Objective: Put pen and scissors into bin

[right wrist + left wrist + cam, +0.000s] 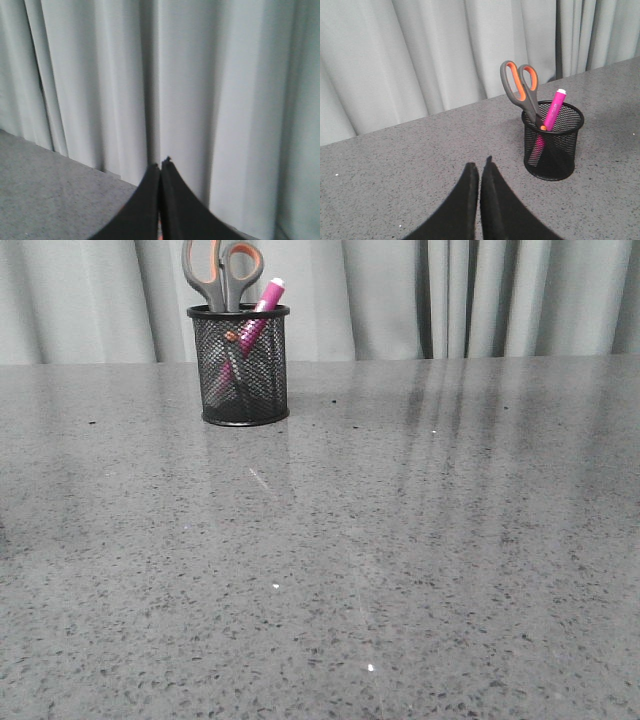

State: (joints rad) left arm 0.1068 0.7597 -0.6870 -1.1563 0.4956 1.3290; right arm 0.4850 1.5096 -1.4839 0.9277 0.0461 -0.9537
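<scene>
The task is judged done: the pen [553, 107] and the scissors [522, 89] are held upright in the bin [553, 146], just ahead of the left tool [480, 170], and both it and the right tool [160, 167] are pressed closed on nothing.

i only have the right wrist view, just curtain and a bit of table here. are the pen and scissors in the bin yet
Observer: Yes. In the front view the scissors and the pen both stand in the bin, handles and white tip poking above the rim.
Operator: is the left arm holding anything
Observer: No. The left wrist view shows the left gripper shut on nothing, short of the bin and apart from it.
Operator: anything loose on the table
Observer: None that I can see on the table in the front view; only the bin stands there, upright, near the curtain.
</scene>
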